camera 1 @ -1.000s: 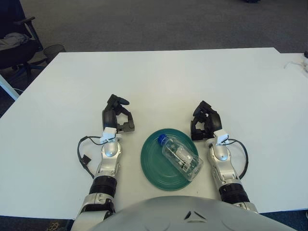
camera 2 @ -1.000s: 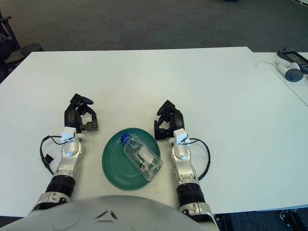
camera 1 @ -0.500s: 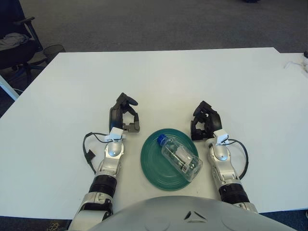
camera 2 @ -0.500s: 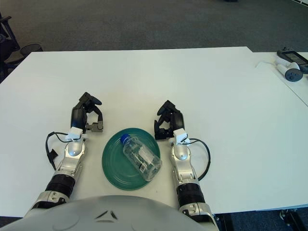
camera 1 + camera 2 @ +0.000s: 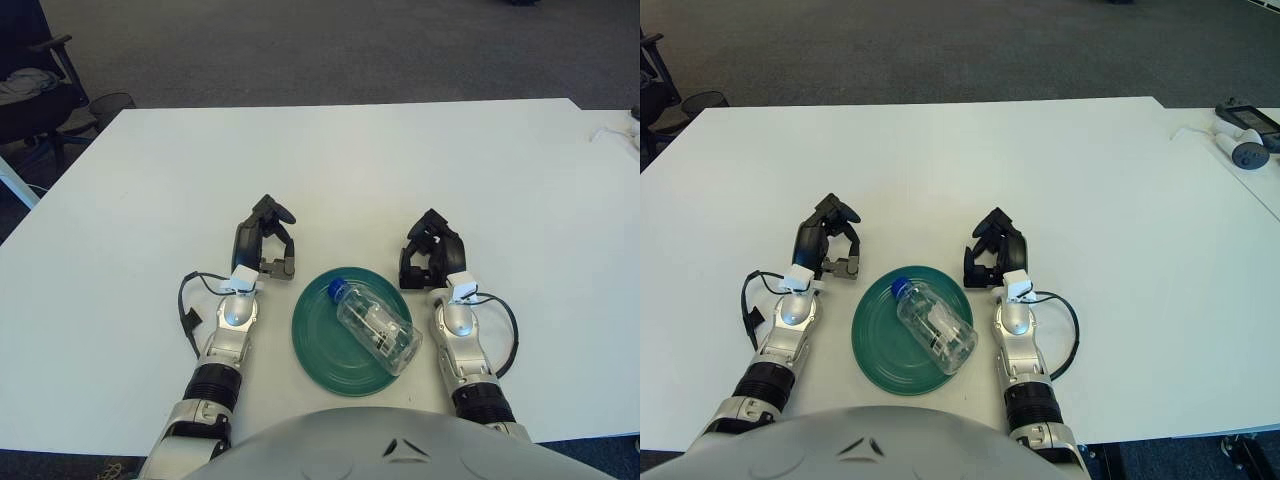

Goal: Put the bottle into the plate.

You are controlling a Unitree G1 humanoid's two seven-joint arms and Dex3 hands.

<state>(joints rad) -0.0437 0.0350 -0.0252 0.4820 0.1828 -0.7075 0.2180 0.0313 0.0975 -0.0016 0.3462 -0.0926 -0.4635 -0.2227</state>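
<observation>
Already the clear plastic bottle (image 5: 376, 328) with a blue cap lies on its side in the green plate (image 5: 318, 352), low in the centre of the frame, its base reaching over the plate's right rim. The left robot hand (image 5: 268, 243) is just left of the plate, above the white tabletop (image 5: 330, 170), its fingers nearly closed and holding nothing. The right robot hand (image 5: 428, 262) is just right of the plate, fingers curled and empty; it seems not to touch the bottle, but this is hard to see. I judge the placing done. To finish well, both hands should draw away slowly without knocking the round bottle, because it can roll off.
</observation>
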